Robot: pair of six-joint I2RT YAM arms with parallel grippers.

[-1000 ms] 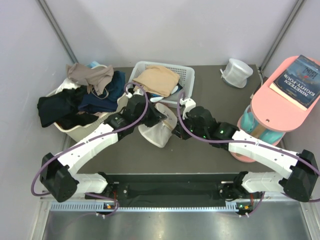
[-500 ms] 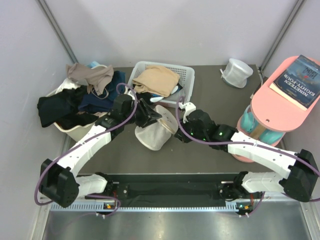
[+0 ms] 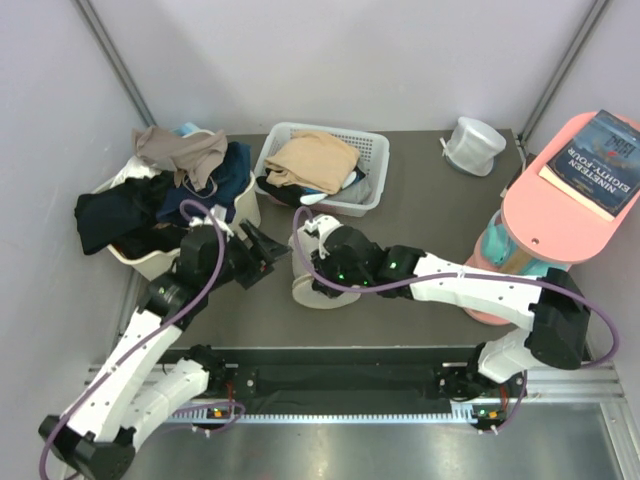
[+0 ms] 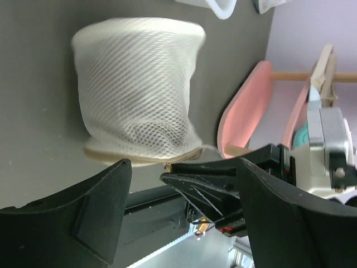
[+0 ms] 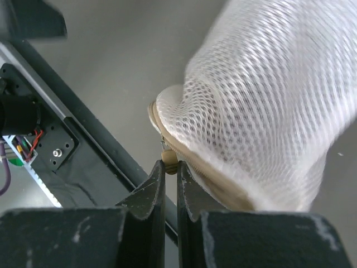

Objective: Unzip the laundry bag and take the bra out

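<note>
Grey tabletop [image 3: 420, 210], domed mesh laundry bag [image 4: 136, 89], right gripper [image 5: 169, 167] pinching its zip pull, left gripper [image 4: 184, 164] agape.

Laundry bag [image 3: 308, 292] centre of tabletop [image 3: 425, 225], in front of basket [image 3: 372, 160]. Left gripper [image 3: 262, 255] near, left of it; right gripper [image 5: 170, 167] at its base rim. Clothes tub [image 3: 140, 263] far left.

Pale cream honeycomb-mesh laundry bag [image 4: 136, 84], dark grey table [image 3: 430, 200], white basket [image 3: 372, 150], pink stand [image 3: 560, 215]
</note>
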